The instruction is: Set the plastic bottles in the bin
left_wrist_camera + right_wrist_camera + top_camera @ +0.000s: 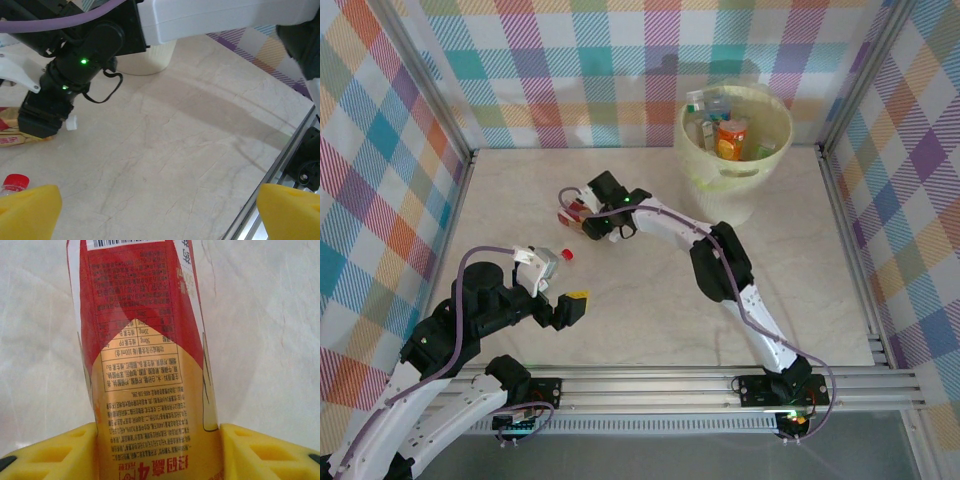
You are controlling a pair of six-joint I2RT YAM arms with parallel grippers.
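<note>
A bottle with a red and gold label (150,365) lies on the table, and my right gripper (157,440) is shut on it, a yellow pad pressed to each side. From above, this bottle (572,211) and the right gripper (588,222) sit at mid-table left. A small clear bottle with a red cap (553,261) lies just beyond my left gripper (572,307), which is open and holds nothing. Its cap (15,181) shows beside the left fingertip (27,210). The pale-yellow bin (735,150) at the back right holds several bottles (730,138).
Checkered walls with metal frame posts enclose the table. An aluminium rail (720,385) runs along the near edge. The right arm (720,260) stretches diagonally across the middle of the table. Bare marble-patterned surface (175,150) lies between the two arms.
</note>
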